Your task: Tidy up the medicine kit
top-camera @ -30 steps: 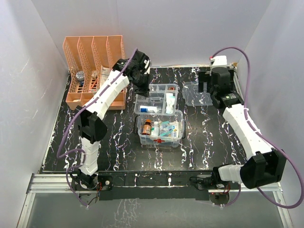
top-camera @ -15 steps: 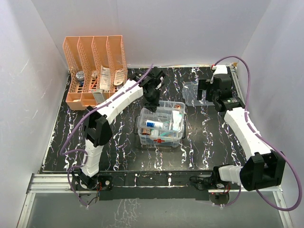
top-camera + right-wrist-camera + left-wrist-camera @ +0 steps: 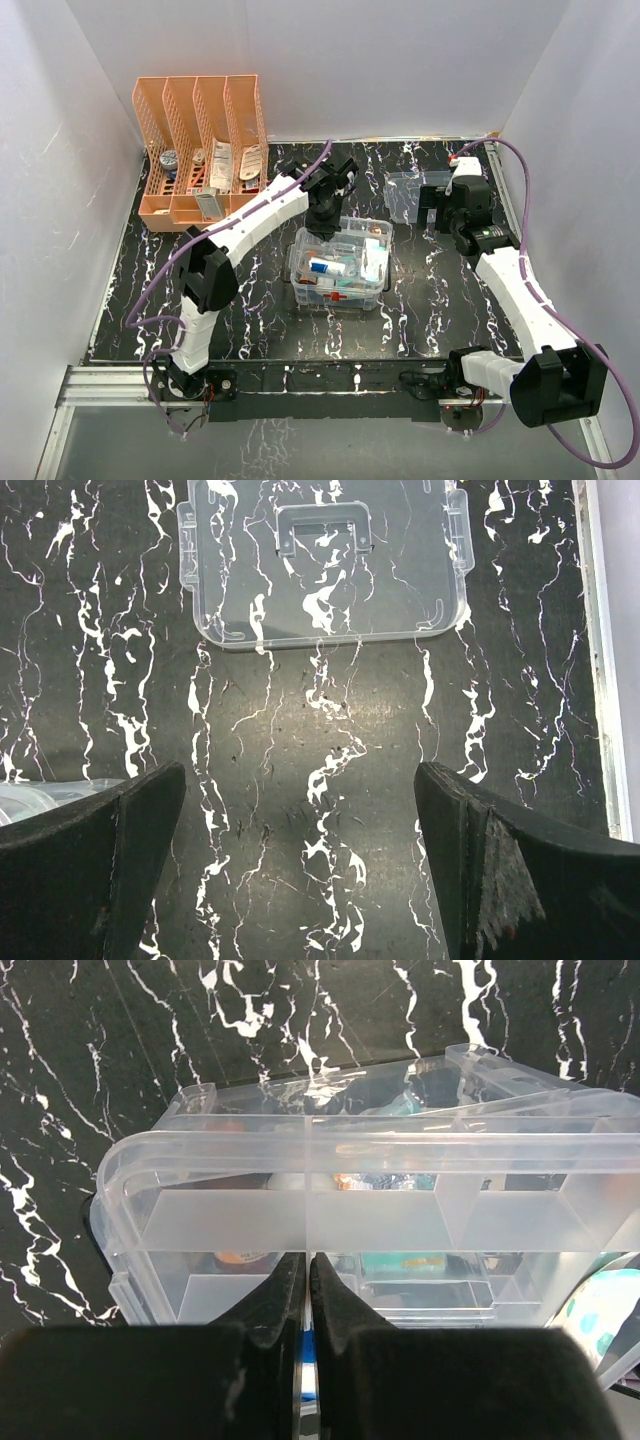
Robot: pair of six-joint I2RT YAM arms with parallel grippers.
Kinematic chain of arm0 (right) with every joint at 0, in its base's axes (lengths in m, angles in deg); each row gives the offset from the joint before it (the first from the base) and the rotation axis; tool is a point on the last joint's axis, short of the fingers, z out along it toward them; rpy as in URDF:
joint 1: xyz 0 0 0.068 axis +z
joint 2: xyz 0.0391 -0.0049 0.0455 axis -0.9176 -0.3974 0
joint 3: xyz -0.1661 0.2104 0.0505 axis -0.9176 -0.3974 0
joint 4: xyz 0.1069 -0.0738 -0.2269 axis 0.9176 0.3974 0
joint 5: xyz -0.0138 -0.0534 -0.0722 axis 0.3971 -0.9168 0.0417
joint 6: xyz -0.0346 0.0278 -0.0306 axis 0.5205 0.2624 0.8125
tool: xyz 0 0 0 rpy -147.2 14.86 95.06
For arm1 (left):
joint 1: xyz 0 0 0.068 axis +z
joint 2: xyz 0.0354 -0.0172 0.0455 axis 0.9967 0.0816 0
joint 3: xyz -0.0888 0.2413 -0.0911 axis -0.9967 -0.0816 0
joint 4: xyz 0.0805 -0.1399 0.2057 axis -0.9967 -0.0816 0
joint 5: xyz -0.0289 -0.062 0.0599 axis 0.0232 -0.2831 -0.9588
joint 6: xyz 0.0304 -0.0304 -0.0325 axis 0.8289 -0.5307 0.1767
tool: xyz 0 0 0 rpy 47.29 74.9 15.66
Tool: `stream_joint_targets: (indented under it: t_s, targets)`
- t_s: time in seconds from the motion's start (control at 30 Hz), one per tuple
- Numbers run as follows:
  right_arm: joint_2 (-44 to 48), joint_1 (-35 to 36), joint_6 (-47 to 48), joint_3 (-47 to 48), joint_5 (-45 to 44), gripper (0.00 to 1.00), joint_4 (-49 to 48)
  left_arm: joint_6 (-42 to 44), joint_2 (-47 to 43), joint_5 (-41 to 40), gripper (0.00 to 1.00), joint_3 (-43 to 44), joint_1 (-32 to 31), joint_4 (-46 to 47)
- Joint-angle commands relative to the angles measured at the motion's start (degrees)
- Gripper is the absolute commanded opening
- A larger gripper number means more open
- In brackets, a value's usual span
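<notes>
Left gripper (image 3: 304, 1260) pinching divided tray (image 3: 370, 1222) over stocked medicine kit (image 3: 338, 296), lid (image 3: 320, 590) apart

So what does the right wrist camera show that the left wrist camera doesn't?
Only the right wrist view: the clear lid with its handle, lying flat on the table, beyond the right tool, whose fingers stand wide apart around nothing. Only the left wrist view: the left tool pinched shut on the wall of the clear divided tray, with packets showing dimly underneath. Both: the black, white-veined table.
</notes>
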State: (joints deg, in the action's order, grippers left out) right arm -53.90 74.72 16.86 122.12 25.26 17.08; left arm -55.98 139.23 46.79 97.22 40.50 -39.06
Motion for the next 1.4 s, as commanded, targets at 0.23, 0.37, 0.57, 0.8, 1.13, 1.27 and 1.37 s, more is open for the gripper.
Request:
stream_joint_targets:
  t_s: [0.23, 0.37, 0.57, 0.8, 1.13, 1.27, 1.37]
  targets:
    - [1.74, 0.03, -1.7, -0.63, -0.27, 0.98, -2.46, -0.01, -7.9, -2.5, 0.0, -5.03, -0.29, -1.77]
    - [1.48, 0.02, -1.7, -0.66, -0.27, 0.98, -2.59, -0.22, -7.7, -1.82, 0.0, -5.63, -0.28, -1.91]
    - [2.05, 0.03, -1.03, -1.56, -0.74, 0.98, -2.32, -0.35, -7.29, -1.45, 0.0, -6.82, -0.63, -2.05]
    - [3.3, -0.03, -0.44, -2.21, -1.32, 0.98, -1.18, -0.89, -6.15, -1.03, 0.0, -11.7, -0.7, -1.36]
    - [3.77, -0.01, -0.5, -3.1, -1.08, 0.99, -1.13, 1.33, -4.89, 0.49, 0.07, -9.67, -0.71, -0.08]
    - [3.26, -0.04, -0.57, -2.95, -0.81, 0.98, -1.58, 2.0, -6.76, 1.16, 0.23, -10.84, -0.71, 0.71]
    - [2.99, -0.05, -0.83, -2.87, -0.68, 0.98, -1.8, 2.74, -7.95, 1.72, 0.32, -11.24, -0.69, 1.19]
